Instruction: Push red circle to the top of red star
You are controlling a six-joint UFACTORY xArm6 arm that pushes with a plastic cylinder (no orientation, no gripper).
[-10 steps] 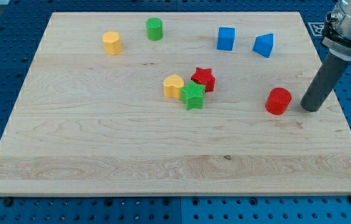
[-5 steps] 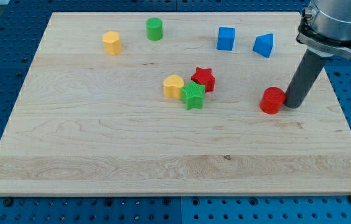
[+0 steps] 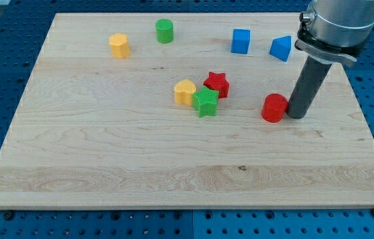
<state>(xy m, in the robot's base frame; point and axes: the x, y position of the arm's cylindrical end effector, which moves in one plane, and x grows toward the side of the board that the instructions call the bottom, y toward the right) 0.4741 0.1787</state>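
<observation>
Pale matt wooden board [image 3: 107, 153], ridged plastic-looking red circle [image 3: 274, 108]

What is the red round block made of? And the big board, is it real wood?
The red circle block looks like matte plastic, probably 3D-printed: fine ridges seem to run down its side. The pale board looks like real wood: it shows grain lines, plank seams and a small dark knot, with a smooth finish. My tip touches the circle's right side.

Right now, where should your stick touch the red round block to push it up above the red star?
There is no tool to grab with, so I push. My tip sits against the red circle on the view's right side. The red star lies up and left, so I'd probably press its lower-right edge; the round side can slip off.
</observation>
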